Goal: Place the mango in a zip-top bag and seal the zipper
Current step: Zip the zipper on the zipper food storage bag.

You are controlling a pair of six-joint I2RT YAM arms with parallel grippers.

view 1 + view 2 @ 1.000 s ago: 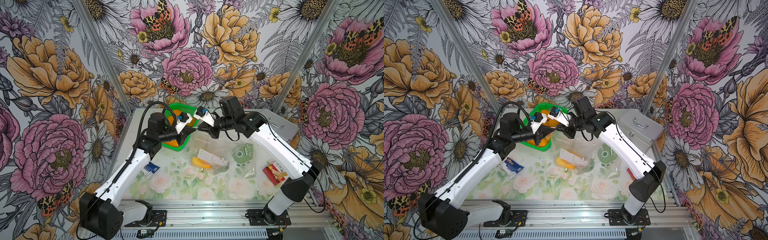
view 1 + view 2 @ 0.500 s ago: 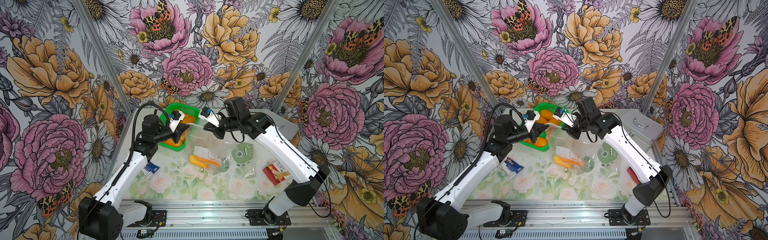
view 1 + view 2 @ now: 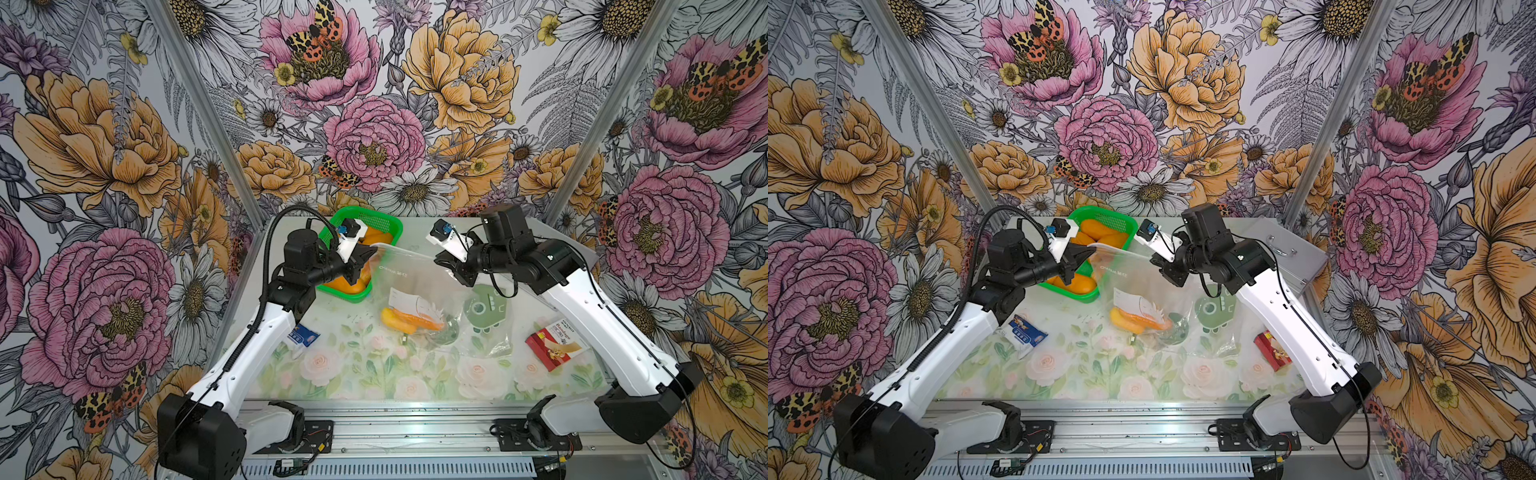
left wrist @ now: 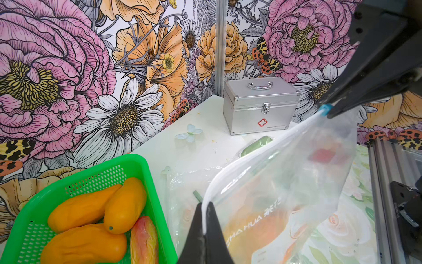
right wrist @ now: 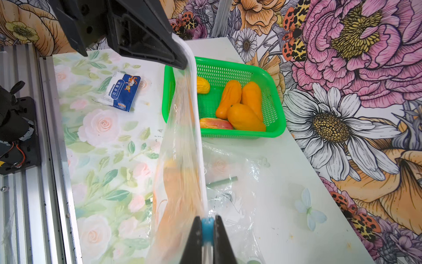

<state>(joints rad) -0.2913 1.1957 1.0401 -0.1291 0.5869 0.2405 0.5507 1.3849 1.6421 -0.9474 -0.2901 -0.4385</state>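
Bag (image 3: 409, 276) hangs stretched between both pincers above the desk (image 3: 353, 374). Left pincer (image 3: 370, 252) pinches one end of its zipper strip; right pincer (image 3: 441, 261) pinches the blue slider (image 5: 207, 225) partway along the strip. Mango (image 3: 401, 323) sits inside, at the bag's bottom.

The desk (image 3: 365, 376), white at the back and rose-printed in front, is carrying plenty. A green perforated plastic basket (image 3: 395, 229) is sitting back-left, and a blue-and-white foil packet (image 3: 304, 336) is lying near the left edge. A red cardboard box (image 3: 555, 343) is resting on the right, and a silver metal case (image 3: 1283, 253) is standing in the far right corner. A clear zip-top bag (image 3: 411, 274) is sagging towards the surface, though contact is unclear.
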